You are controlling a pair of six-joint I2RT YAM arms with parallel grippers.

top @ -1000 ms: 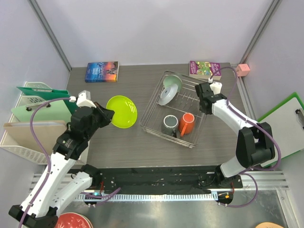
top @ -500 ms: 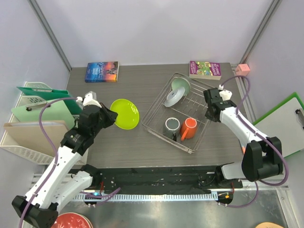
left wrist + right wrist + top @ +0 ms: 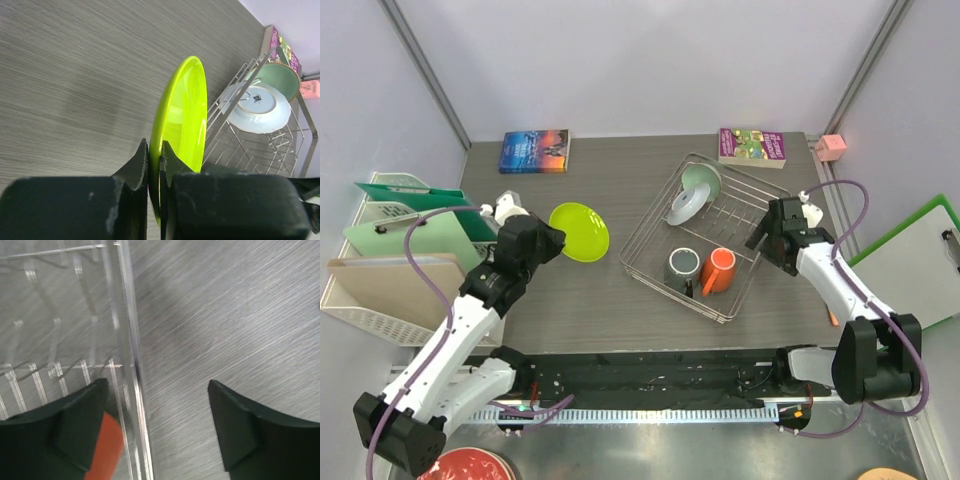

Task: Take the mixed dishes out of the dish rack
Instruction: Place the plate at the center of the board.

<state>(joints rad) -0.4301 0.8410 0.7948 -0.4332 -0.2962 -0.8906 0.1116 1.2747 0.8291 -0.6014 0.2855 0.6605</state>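
My left gripper (image 3: 552, 243) is shut on the rim of the small lime-green plate (image 3: 578, 232), which hangs over the table left of the dish rack (image 3: 650, 215). In the left wrist view the plate (image 3: 185, 115) stands on edge between my left gripper's (image 3: 154, 145) jaws. The rack holds a mint-green bowl (image 3: 700, 180), a light grey plate (image 3: 682, 205), a grey mug (image 3: 681, 266) and an orange mug (image 3: 718, 270). My right gripper (image 3: 760, 235) is open at the rack's right rim. In the right wrist view my right gripper (image 3: 157, 385) straddles the rim wire (image 3: 131, 340) without touching it, with the orange mug (image 3: 102, 450) by the left finger.
A blue book (image 3: 535, 150) and a purple book (image 3: 752, 146) lie along the back edge. White file trays (image 3: 380, 260) stand off the table's left side. A clipboard (image 3: 910, 260) lies at the right. A red plate (image 3: 470, 468) sits at the bottom left.
My right gripper has opened and pulled back toward the near right; the rack shifted right and turned slightly with it before that. My left arm tipped the lime-green plate a little steeper.
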